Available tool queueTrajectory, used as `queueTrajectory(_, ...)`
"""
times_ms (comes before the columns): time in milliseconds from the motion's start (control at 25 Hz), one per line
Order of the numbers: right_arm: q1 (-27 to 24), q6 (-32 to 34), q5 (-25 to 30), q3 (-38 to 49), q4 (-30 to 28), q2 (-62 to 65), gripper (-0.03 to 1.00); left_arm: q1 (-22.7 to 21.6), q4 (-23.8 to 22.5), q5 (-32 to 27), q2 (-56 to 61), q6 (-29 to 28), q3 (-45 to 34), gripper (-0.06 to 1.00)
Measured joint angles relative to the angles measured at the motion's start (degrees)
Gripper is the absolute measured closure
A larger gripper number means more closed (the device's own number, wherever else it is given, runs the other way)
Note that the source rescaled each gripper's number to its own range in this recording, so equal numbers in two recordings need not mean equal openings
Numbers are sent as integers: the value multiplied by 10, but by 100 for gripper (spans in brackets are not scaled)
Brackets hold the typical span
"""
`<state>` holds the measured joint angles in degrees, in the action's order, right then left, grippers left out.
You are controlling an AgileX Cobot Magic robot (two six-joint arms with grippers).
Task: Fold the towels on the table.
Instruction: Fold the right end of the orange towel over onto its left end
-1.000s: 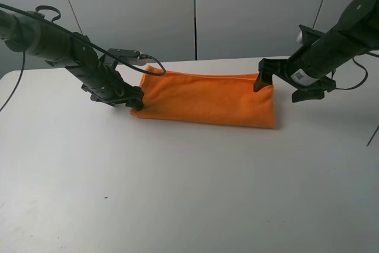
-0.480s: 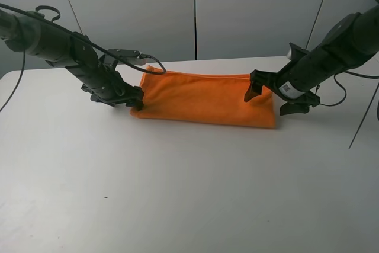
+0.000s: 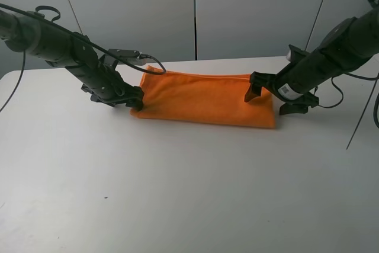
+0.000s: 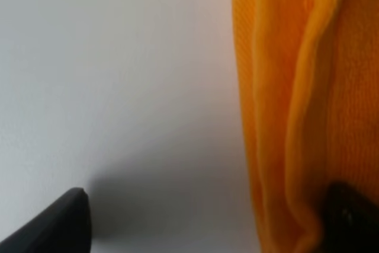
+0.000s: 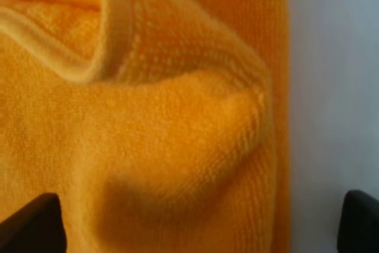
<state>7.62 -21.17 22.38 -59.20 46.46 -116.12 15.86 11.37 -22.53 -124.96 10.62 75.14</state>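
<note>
**Exterior high view.** The towel (image 3: 204, 99) is laid on the far middle of the table (image 3: 177, 194) as a long, doubled strip. One fold is judged complete; folds across its length remain to be made. The left gripper (image 3: 134, 96) is set at the strip's left end, the right gripper (image 3: 271, 100) at its right end.

**Left wrist view.** The jaws are spread wide. One finger (image 4: 62, 223) is over bare table, the other (image 4: 352, 214) against the cloth. Nothing is clamped.

**Right wrist view.** The jaws are spread wide over a raised wrinkle of cloth. No grasp is made.

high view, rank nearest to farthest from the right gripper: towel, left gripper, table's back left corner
1. towel, its right end at the right gripper
2. left gripper, at the towel's left end
3. table's back left corner, far left
</note>
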Motion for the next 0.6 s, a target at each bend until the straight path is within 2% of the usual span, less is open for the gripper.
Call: queueTrajectory(600, 23, -117, 0, -5, 162, -16, -1, 0, 0, -2, 0, 0, 0, -5)
